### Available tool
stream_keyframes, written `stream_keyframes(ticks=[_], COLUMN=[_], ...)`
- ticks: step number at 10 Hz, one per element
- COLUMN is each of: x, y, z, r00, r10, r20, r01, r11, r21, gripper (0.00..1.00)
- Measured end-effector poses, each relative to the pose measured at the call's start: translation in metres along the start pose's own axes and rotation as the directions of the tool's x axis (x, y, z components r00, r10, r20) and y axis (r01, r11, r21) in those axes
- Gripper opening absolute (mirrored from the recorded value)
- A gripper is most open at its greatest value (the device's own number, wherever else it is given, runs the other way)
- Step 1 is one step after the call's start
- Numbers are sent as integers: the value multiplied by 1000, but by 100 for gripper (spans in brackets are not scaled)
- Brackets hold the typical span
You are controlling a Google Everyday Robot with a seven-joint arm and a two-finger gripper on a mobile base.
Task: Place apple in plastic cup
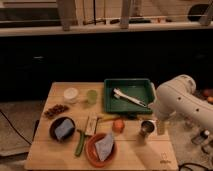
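Observation:
The apple (pixel 118 125) is a small orange-red fruit lying on the wooden table (pixel 50 155), just in front of the green tray (pixel 110 102). The plastic cup (pixel 92 96), pale yellow-green, stands upright at the back of the table, left of the tray and well left of the apple. My white arm (pixel 177 100) reaches in from the right. The gripper (pixel 161 125) hangs below it at the table's right edge, beside the dark metal cup (pixel 147 128) and to the right of the apple. It holds nothing that I can see.
A white round cup (pixel 71 94) stands left of the plastic cup. Reddish-brown bits (pixel 56 109), a black bowl with a blue cloth (pixel 62 128), an orange plate with a blue cloth (pixel 101 147) and a green stick (pixel 80 142) lie at the front left. A utensil (pixel 129 97) lies in the tray.

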State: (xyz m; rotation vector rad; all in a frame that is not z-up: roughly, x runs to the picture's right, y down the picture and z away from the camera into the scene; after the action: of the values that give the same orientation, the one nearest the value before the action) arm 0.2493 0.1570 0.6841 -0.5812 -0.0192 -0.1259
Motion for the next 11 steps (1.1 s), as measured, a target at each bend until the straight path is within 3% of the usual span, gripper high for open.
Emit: stream_keyframes(ticks=[5,11], x=[-29,-65], y=[5,7], z=[11,30], r00=[997,984], r10=[-77,-175], r20=[18,36], r01=[77,174], r11=[997,984], r21=[10,21], gripper=[80,80])
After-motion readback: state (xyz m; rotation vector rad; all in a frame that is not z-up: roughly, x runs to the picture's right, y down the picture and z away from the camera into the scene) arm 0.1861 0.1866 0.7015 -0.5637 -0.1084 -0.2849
